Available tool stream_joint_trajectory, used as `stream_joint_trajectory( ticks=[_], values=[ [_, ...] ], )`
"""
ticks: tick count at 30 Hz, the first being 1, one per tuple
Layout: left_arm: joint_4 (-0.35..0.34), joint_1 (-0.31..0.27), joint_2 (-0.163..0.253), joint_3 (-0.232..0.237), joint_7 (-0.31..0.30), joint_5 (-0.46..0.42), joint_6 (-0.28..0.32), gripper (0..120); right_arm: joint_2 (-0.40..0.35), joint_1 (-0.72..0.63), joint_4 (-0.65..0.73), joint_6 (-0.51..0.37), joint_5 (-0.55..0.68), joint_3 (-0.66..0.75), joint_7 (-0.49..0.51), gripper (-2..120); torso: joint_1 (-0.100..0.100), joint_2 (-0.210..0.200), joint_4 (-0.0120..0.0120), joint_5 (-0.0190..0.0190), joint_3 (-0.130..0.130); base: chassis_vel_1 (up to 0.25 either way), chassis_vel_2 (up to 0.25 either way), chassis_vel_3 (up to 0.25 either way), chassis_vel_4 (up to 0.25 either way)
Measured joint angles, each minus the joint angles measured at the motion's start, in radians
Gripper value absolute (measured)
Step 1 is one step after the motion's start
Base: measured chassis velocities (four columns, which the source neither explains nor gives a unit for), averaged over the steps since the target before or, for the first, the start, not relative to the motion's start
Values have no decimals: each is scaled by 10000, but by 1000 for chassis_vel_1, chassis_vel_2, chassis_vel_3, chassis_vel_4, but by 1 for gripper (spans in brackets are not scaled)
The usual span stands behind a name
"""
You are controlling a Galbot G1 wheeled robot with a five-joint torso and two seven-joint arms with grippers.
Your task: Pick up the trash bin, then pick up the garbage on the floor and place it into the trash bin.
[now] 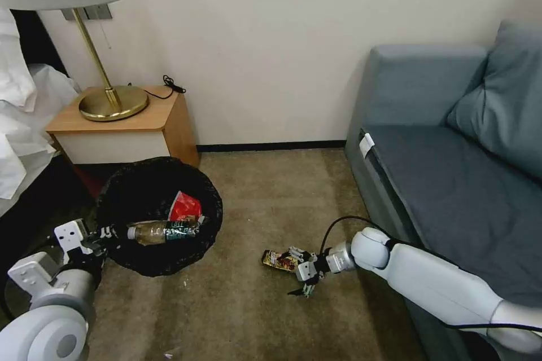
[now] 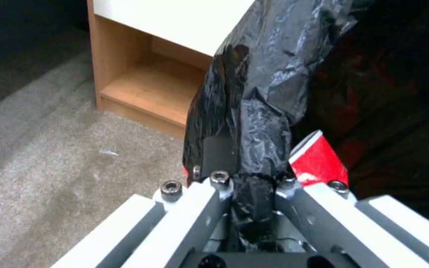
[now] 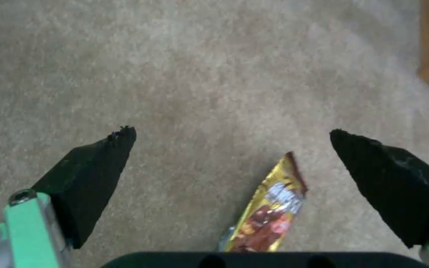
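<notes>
From the head view, we see our right gripper (image 1: 300, 281) low over the carpet (image 1: 254, 192) in front of the grey sofa (image 1: 451, 169), with the flat dark-and-gold wrapper (image 1: 280, 260) lying just beside it, on the side toward the trash bin (image 1: 159, 215). Our right arm is plainly the nearer one; our left gripper (image 1: 97, 237) is at the bin's rim, beside the nightstand (image 1: 121, 124). Inside the black-lined bin rest a clear bottle (image 1: 161, 230) and a red-and-white wrapper (image 1: 185, 206). From the left wrist view, we see our left gripper (image 2: 247, 186) clamped on the crinkled black bag (image 2: 264, 96) folded over the rim, the red-and-white wrapper (image 2: 318, 160) just beyond. From the right wrist view, we see our right gripper (image 3: 232, 149) with its two dark pads spread wide above the carpet. The gold wrapper (image 3: 269, 208) lies between them, set back toward the palm and nearer one pad, its long axis running roughly forward, along the fingers' direction. It looks thin, glossy and slightly creased, lying flat.
</notes>
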Motion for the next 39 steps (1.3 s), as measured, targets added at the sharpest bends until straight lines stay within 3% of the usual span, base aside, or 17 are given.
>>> stream_joint_trajectory(
  ticks=[9, 23, 39],
  values=[
    [239, -164, 87, 50, -10, -37, 0, 1, 716, 407, -1483, 248, -433, -290, 219, 100, 0, 0, 0, 0, 0, 0, 0, 0, 0],
    [428, -202, 246, 34, -11, -189, 0, 1, 2521, 938, -4331, 1249, -2184, 215, 410, 100, 0, -1, 1, -1, 1, 0, 0, 0, 0],
    [335, -167, 150, 51, 11, -189, -29, 1, 2653, 704, -4917, 1418, -2388, 483, 430, 100, 0, 0, 1, 1, 0, 0, 0, 0, 0]
  ],
)
